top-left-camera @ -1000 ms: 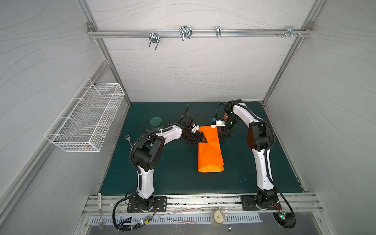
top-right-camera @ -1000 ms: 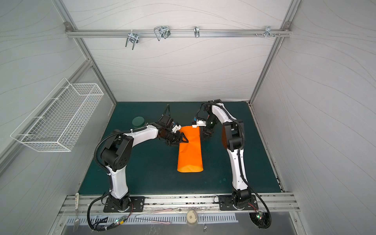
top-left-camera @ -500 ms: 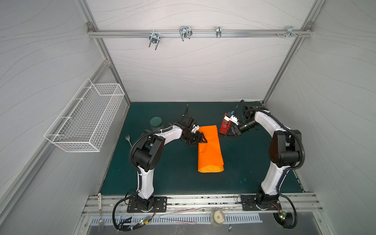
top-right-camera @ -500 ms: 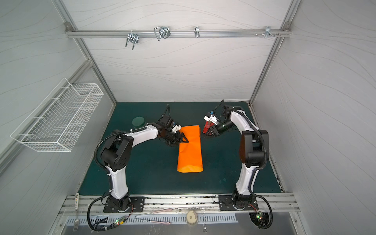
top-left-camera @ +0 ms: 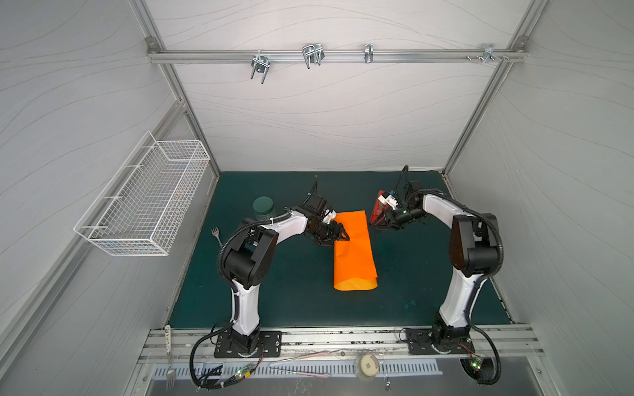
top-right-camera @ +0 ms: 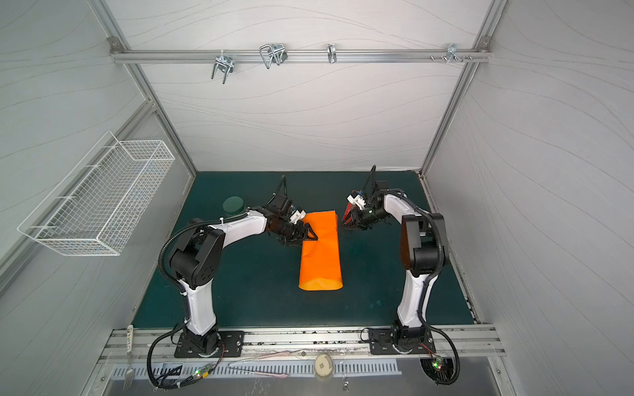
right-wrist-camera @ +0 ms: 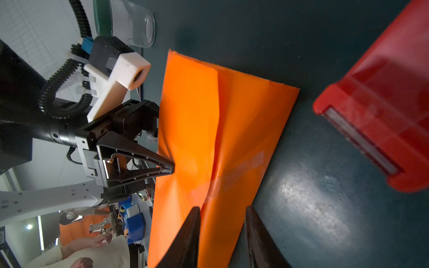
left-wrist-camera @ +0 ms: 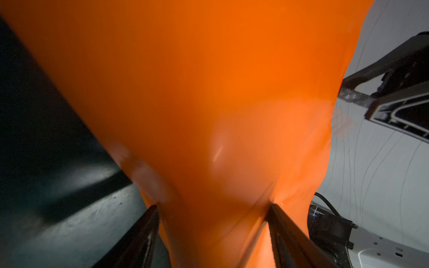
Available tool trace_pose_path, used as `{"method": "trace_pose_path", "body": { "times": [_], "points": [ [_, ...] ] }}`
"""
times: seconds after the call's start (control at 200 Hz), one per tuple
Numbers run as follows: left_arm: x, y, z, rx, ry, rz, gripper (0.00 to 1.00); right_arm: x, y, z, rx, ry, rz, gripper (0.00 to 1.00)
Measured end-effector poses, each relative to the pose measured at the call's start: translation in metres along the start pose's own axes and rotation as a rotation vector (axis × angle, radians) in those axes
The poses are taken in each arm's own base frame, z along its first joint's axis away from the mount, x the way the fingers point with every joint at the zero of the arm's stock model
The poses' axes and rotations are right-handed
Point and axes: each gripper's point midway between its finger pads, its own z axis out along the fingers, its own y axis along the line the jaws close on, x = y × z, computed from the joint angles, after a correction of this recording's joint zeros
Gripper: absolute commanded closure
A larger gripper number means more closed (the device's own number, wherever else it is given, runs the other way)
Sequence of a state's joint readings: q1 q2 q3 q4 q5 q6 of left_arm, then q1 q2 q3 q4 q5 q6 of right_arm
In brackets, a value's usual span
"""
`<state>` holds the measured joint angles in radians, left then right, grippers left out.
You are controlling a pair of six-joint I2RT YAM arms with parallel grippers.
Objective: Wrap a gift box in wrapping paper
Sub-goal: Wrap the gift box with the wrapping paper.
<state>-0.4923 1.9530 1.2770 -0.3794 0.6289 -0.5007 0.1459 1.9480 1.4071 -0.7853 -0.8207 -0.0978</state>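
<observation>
wrapping paper (top-left-camera: 354, 255) lay folded mid-mat (top-left-camera: 291, 295) | left gripper (top-left-camera: 344, 236) touched its long edge | right gripper (top-left-camera: 376, 224) hovered beside red tape dispenser (top-left-camera: 378, 206)

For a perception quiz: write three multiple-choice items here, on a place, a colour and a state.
1. The red plastic tape dispenser stands: A in the wire basket; B beside the glossy orange wrapping paper's far end; C on the front rail.
2. The clear round jar's lid is: A green; B white; C red.
3. The left gripper is: A open above the mat; B holding the dispenser; C clamped on the paper.
Key: B, it sits off the paper's far corner; A, seen in both top views; C, paper fills its jaws.
</observation>
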Motion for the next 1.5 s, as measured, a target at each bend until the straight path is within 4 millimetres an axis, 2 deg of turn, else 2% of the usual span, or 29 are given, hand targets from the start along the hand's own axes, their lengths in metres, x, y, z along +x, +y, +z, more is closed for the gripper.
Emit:
{"method": "trace_pose_path", "body": {
  "times": [0.33, 1.056, 1.501],
  "points": [
    [0.0, 0.0, 0.0, 0.0, 0.0, 0.0, 0.27, -0.001, 0.006, 0.005, -0.018, 0.001, -0.012, 0.65],
    [0.0, 0.0, 0.0, 0.0, -0.001, 0.001, 0.27, 0.002, 0.01, 0.014, -0.038, 0.025, -0.008, 0.73],
    [0.0, 0.0, 0.0, -0.002, -0.002, 0.001, 0.27, 0.005, 0.01, 0.02, -0.041, 0.041, -0.006, 0.75]
  ]
}}
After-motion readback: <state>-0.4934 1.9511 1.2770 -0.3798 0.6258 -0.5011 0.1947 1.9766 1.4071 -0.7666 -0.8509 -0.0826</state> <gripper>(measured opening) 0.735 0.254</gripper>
